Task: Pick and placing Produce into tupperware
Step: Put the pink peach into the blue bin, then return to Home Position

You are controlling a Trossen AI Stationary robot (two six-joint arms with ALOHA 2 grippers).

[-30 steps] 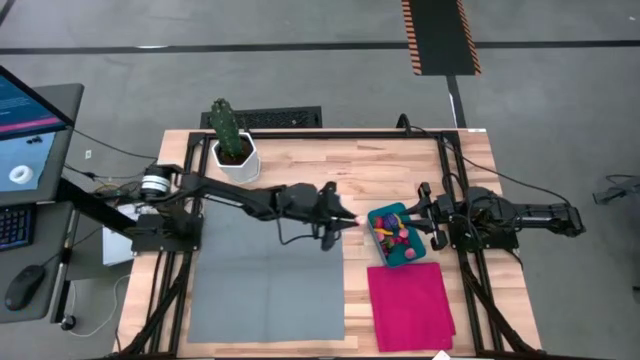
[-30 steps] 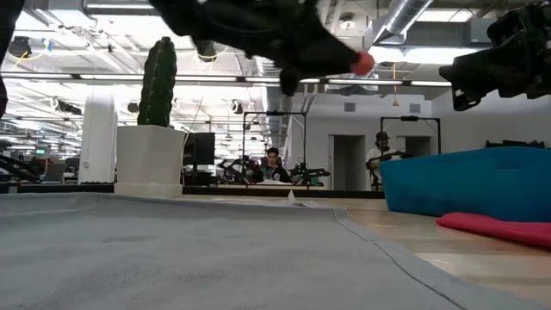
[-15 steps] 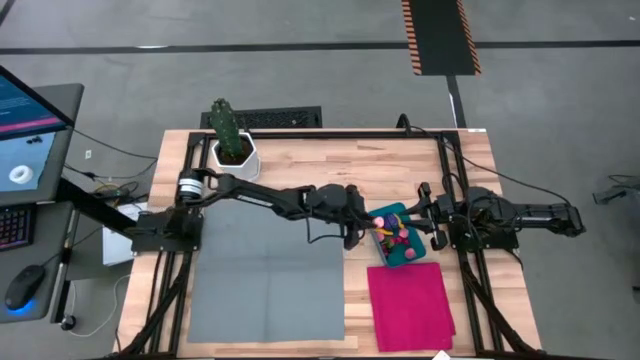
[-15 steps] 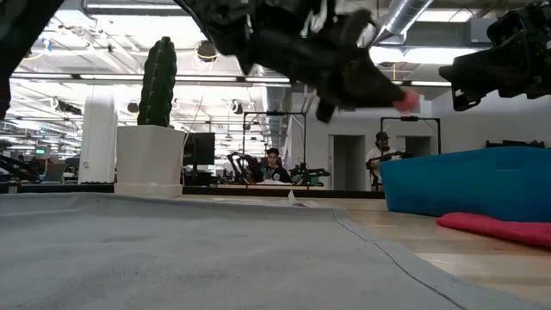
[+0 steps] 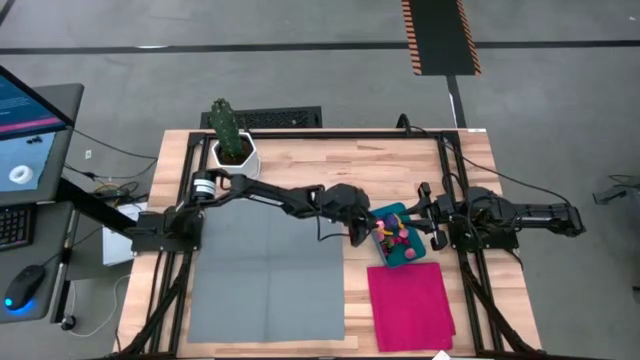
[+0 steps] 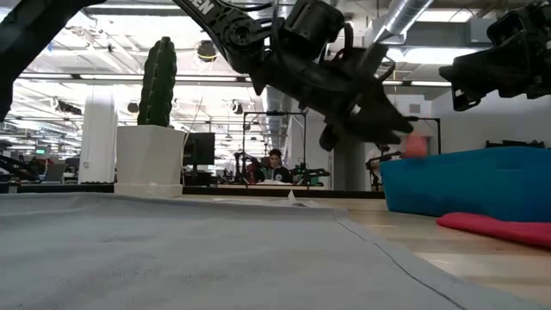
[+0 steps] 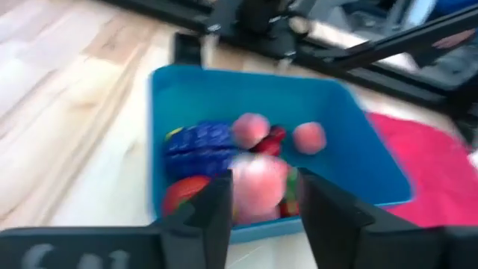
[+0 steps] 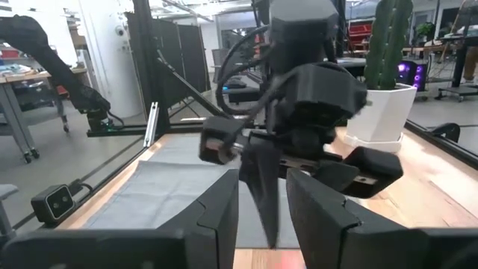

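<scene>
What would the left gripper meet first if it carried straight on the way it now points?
Probably the pink fruit just beyond the left gripper, then the other produce in the teal tub. Depth is hard to judge.

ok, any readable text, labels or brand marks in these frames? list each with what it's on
None can be read.
Monitor beside the table, high view: screen content too small to read.
Left arm, low view: pale marking near the picture's top, cut off and unreadable.
Teal tub, cactus pot: no markings seen.
</scene>
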